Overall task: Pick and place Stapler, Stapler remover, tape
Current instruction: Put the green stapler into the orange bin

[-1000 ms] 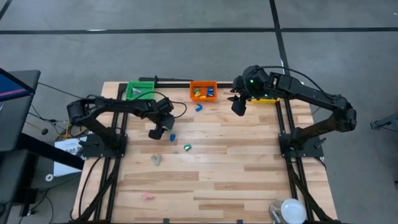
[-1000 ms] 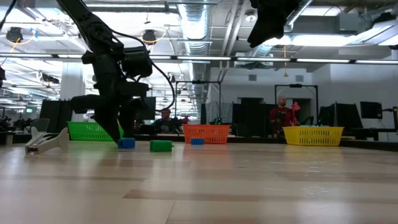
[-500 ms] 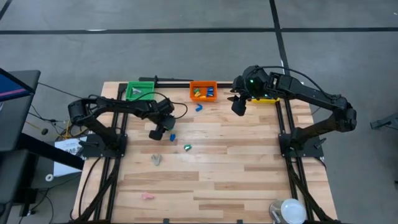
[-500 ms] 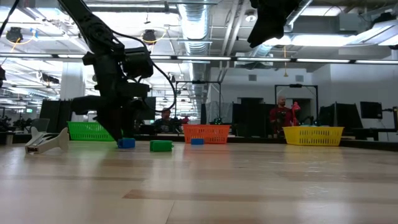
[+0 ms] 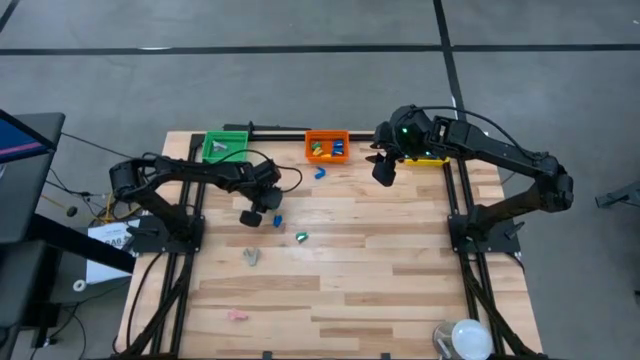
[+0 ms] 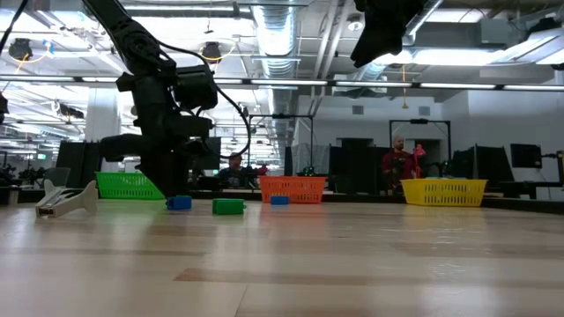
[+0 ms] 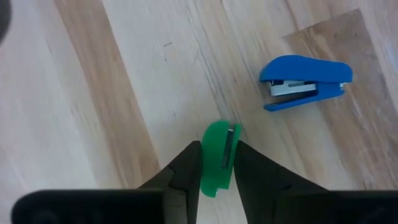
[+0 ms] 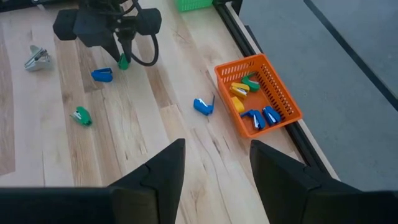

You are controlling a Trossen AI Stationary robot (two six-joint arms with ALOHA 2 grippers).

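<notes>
My left gripper points down at the table left of centre and is shut on a small green stapler. A blue stapler lies on the wood just beside it. A second green stapler lies nearer the middle, and a grey stapler remover toward the near side. My right gripper hangs open high over the far right of the table, with nothing in it. Tape is out of view. My left gripper pinches the green stapler between its two fingers, one on each flat side, toward one end. The fingers come from above, slanting steeply down. The stapler's rounded end sticks out past the fingertips; whether it still rests on the wood, I cannot tell.
An orange bin with several staplers stands at the far edge, with a green bin to its left and a yellow bin on the right. A blue piece lies before the orange bin. A pink piece lies near the front.
My left gripper has stayed in place and its fingers have drawn together onto the green stapler. The right arm has kept still.
</notes>
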